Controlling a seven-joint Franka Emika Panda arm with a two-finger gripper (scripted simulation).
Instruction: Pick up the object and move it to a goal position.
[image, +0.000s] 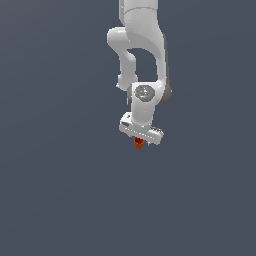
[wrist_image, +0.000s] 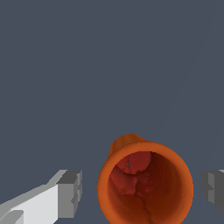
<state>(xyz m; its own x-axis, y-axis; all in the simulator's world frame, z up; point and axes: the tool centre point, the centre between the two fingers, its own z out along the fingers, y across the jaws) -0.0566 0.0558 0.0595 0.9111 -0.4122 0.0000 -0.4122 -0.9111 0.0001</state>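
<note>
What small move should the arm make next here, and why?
Probably lower the open gripper a little further before closing. In the wrist view the orange cup sits between the two grey fingertips, with visible gaps on both sides, so nothing grips it yet. The exterior view shows the gripper still a little high over it, so some further descent seems needed.

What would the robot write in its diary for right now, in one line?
phase: at pickup | gripper: open, fingers either side of orange cup, gaps visible | lifted: cannot tell

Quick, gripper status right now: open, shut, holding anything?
Gripper: open, jaws either side of the red-orange object, gaps showing on both sides; not gripping it.
</note>
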